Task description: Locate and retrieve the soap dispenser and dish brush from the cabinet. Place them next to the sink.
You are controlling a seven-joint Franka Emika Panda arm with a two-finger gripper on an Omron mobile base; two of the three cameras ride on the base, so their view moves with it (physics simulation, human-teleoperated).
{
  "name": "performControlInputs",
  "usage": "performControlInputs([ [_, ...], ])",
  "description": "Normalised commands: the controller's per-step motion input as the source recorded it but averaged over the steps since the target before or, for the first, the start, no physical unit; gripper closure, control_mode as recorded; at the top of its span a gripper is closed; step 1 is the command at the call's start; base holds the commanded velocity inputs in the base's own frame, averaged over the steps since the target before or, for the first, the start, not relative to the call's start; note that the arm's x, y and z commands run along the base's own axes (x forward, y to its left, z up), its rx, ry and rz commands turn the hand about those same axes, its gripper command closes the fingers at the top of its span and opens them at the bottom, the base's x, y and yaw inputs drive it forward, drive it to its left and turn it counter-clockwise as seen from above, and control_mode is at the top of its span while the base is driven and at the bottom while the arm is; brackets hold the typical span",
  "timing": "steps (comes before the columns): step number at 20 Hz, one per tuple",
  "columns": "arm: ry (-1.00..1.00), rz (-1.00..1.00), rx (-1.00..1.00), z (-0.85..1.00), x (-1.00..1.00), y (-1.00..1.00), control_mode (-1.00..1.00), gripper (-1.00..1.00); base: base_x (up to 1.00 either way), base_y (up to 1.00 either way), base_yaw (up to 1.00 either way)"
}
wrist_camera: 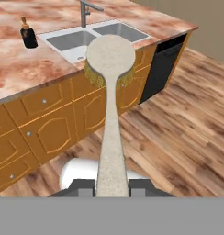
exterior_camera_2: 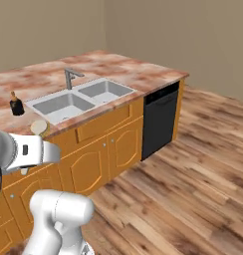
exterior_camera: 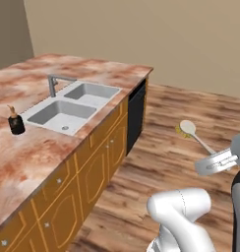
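Pale handle of the dish brush (wrist_camera: 111, 92) sits clamped between my fingers (wrist_camera: 142, 186), carried toward the sink (wrist_camera: 77, 43); the soap dispenser (wrist_camera: 28, 35) already stands by its left rim on the counter (wrist_camera: 22, 69).

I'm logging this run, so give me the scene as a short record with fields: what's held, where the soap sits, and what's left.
held: dish brush, handle between the closed jaws of the gripper
brush position: in the air, short of the counter
soap dispenser: upright on the counter, beside the sink
sink: two basins, faucet behind them
left to do: set the brush by the sink
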Motion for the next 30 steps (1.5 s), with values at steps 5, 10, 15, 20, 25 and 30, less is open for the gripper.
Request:
performControlInputs([
  [5,0.0,0.0,0.0,0.0,0.0,0.0,1.0,1.0,0.26,0.23,0.4],
  [10,0.0,0.0,0.0,0.0,0.0,0.0,1.0,1.0,0.26,0.24,0.39],
  [15,0.0,0.0,0.0,0.0,0.0,0.0,1.0,1.0,0.37,0.22,0.37],
  [20,0.0,0.0,0.0,0.0,0.0,0.0,1.0,1.0,0.43,0.19,0.36],
  [25,0.0,0.0,0.0,0.0,0.0,0.0,1.0,1.0,0.66,0.07,0.32],
  [30,0.0,0.0,0.0,0.0,0.0,0.0,1.0,1.0,0.79,-0.04,0.28],
])
